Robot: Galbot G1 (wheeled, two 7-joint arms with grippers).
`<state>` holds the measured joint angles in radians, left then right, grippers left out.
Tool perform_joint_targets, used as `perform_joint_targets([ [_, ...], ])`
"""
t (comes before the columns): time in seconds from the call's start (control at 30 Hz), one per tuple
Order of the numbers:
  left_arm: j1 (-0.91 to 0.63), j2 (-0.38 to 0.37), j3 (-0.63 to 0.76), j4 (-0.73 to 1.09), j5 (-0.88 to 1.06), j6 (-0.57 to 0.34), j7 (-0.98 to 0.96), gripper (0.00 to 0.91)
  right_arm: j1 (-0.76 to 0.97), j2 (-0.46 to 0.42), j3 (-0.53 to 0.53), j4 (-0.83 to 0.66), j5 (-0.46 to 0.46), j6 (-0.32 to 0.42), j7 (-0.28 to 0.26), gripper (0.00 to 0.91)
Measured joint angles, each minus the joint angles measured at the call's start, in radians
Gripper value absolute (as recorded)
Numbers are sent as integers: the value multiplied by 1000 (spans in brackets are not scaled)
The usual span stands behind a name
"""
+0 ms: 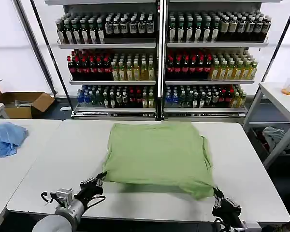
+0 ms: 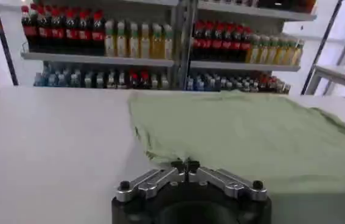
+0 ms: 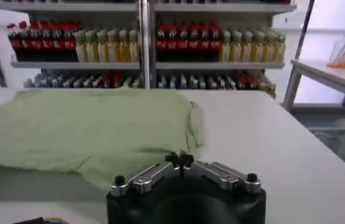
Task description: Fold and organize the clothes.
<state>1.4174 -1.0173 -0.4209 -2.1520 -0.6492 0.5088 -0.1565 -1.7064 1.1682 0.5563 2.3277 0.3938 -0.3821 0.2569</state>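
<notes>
The clothes are one light green T-shirt, held up by its near corners, its near edge raised off the white table, plain side up. My left gripper is raised at the table's front, shut, its tips right at the shirt's near left corner. In the left wrist view the left gripper has its jaws pressed together at the edge of the shirt. My right gripper is shut at the near right corner. The right wrist view has the right gripper closed beside the shirt.
Shelves of bottles stand behind the table. A light blue cloth lies on a second table to the left, with a cardboard box beyond it. A side table stands at the right.
</notes>
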Motion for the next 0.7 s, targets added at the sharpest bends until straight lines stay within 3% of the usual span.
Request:
perform_joint_targets([
  [0.37,-123,28,38,92,-14,2,5,20,228,-76,-77,-126,26,-27,1,0],
  [0.7,-264,18,104,227,5,7,-4,30,425,-91,-170,-276,21,-47,-4,0],
])
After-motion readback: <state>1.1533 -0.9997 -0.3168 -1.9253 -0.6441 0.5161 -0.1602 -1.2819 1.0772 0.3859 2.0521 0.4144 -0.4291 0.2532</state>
